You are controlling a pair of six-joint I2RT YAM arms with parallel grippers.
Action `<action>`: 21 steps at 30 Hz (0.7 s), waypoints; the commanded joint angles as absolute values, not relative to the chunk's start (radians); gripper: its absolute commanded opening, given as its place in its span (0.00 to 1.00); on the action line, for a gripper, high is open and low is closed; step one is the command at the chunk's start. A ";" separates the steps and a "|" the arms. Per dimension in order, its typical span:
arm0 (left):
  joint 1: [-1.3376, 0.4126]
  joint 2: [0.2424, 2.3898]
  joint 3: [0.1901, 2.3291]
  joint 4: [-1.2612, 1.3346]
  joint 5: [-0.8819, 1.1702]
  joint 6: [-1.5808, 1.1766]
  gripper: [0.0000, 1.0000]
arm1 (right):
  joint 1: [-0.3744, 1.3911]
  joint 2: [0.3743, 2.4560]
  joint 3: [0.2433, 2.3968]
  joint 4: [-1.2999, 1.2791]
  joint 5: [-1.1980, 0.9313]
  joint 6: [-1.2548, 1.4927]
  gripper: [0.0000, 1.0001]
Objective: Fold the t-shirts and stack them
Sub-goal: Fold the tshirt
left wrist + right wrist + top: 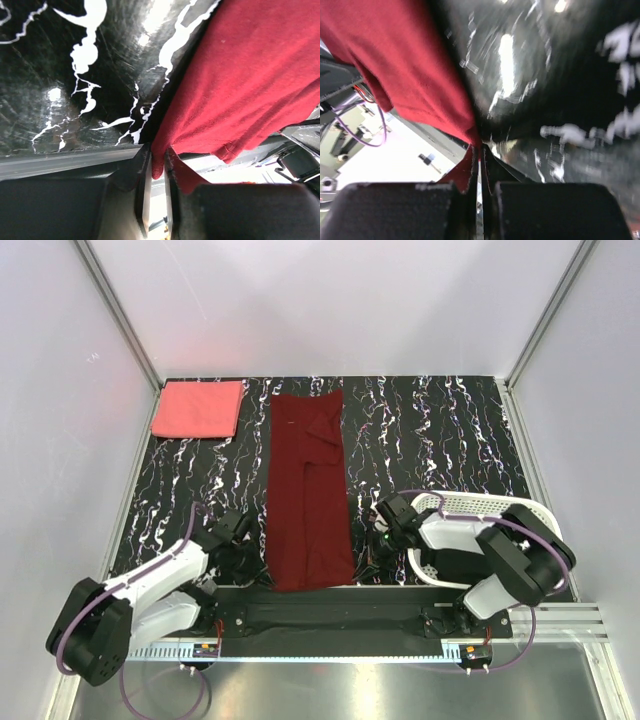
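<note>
Pinching the maroon t-shirt point(308, 490) at its near hem corners, the left gripper point(158, 167) and right gripper point(480, 152) are both clamping cloth; it is lying lengthwise just left of the basket point(480, 506); soft, light and limp, it is probably going to sag between holds.

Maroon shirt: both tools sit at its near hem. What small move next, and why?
Probably lift both slightly, together. The left tool and right tool each pinch a near corner of the maroon shirt, which lies flat as a long strip. An even raise should free the hem for folding toward the far end.
</note>
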State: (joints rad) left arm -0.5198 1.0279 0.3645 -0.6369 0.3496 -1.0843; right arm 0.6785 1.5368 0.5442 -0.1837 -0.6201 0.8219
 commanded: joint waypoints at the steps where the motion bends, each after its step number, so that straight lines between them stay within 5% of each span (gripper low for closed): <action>1: -0.520 0.979 0.413 -0.643 0.264 -1.051 0.16 | 0.696 1.436 0.534 -0.267 -0.545 0.764 0.00; 12: -0.529 0.916 0.603 -0.814 0.201 -0.990 0.16 | 0.719 1.376 0.652 -0.365 -0.485 0.772 0.00; 21: -0.442 1.302 1.092 -0.937 0.089 -0.776 0.24 | 0.582 1.580 1.145 -0.641 -0.399 0.648 0.00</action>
